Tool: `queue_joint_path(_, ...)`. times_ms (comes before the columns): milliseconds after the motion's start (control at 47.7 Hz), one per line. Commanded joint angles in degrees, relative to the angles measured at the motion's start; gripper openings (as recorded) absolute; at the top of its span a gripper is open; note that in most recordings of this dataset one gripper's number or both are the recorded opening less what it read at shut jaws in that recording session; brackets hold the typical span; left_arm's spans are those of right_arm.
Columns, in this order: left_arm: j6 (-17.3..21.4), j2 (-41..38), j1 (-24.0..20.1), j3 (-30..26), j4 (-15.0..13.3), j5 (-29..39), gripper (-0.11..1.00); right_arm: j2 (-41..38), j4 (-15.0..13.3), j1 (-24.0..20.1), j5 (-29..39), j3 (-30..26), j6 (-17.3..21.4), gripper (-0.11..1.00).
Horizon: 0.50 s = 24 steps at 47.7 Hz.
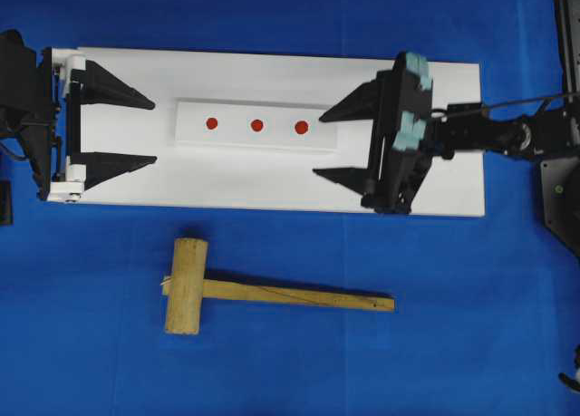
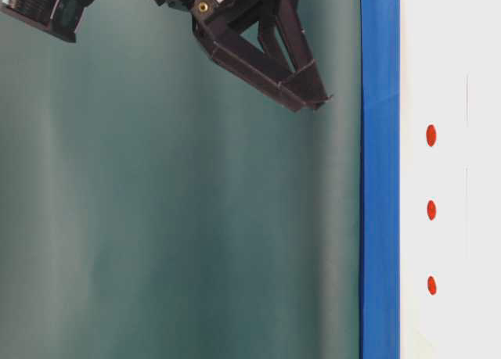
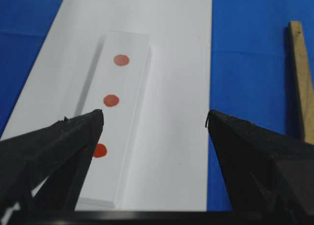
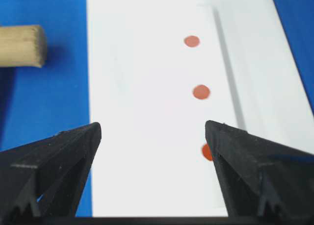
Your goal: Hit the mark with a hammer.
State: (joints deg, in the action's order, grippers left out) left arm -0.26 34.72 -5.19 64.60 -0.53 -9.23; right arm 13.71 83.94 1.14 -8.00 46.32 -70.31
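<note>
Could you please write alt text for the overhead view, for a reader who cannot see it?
A wooden hammer lies untouched on a blue cloth, below a white board with three red dots in a row. Two open black grippers, left and right, face each other over the board's ends.

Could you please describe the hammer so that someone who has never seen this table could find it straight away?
On the blue cloth, look beside the long edge of the big white board. The hammer lies there flat, its handle running along the board. It is the only bare-wood thing, with a thick round head.
</note>
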Motion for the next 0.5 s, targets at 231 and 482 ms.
queue_joint_path(231, 0.0, 0.7, 0.9, -0.4, -0.1, 0.1, 0.84, 10.8, -0.1, 0.1, 0.4, 5.4, -0.1, 0.79)
queue_joint_path(482, 0.6, 2.9, 2.4, 0.5, 0.0, 0.1, 0.84, 24.8, -0.2, -0.2, 1.0, 12.7, -0.3, 0.79)
